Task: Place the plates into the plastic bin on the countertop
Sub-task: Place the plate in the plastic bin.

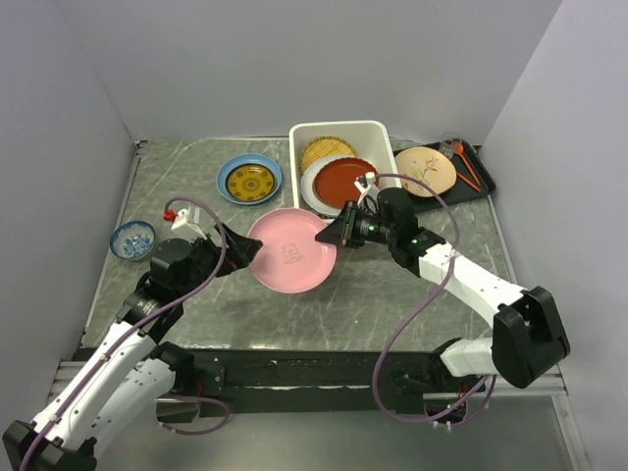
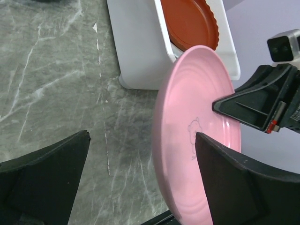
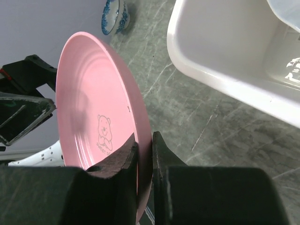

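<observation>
A pink plate (image 1: 291,263) with a bear print is held off the countertop (image 1: 343,314) in front of the white plastic bin (image 1: 339,132). My right gripper (image 1: 329,235) is shut on its right rim; the wrist view shows the jaws (image 3: 145,150) pinching the plate (image 3: 93,103). My left gripper (image 1: 245,250) is open at the plate's left rim, and its jaws (image 2: 140,154) straddle the plate (image 2: 197,117) without closing. The bin holds a yellow lattice plate (image 1: 327,151) and a red plate (image 1: 343,179) on a white plate (image 1: 312,184).
A blue plate with a yellow centre (image 1: 249,180) lies left of the bin. A cream branch plate (image 1: 425,170) sits on a black tray (image 1: 483,182) at the right. A small blue patterned bowl (image 1: 132,239) stands at the left edge. Walls close in both sides.
</observation>
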Tool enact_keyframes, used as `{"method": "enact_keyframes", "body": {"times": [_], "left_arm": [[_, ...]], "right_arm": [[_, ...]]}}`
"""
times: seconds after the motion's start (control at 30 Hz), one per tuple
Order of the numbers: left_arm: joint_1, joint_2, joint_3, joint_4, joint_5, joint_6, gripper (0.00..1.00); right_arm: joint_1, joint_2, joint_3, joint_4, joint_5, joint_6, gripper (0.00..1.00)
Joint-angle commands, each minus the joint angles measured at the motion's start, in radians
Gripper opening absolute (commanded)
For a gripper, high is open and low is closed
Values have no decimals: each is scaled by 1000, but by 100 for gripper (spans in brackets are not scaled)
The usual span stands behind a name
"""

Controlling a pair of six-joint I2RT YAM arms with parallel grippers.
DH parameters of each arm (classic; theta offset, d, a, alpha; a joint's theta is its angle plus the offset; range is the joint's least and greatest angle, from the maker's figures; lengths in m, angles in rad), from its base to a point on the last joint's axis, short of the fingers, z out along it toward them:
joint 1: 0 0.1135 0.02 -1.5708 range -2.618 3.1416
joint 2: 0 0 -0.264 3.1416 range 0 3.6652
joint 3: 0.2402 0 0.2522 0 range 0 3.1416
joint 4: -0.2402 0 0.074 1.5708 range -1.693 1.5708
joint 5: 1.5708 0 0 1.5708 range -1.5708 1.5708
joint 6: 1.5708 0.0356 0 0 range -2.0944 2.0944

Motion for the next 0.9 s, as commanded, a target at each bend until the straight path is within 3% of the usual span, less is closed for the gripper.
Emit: {"method": "enact_keyframes", "body": {"times": [0.0,0.4,0.87], "left_arm": [[-2,-18,-3,35,-24,-12,99],[-1,-131,-17,49,-24,-1,99],[-1,-164,-30,-26,-51,8,99]], "right_arm": [[-18,-73,23,5,17,-11,0],[-126,23,213,-160,104,-93,0],[-269,143,362,-93,75,-47,0]]}}
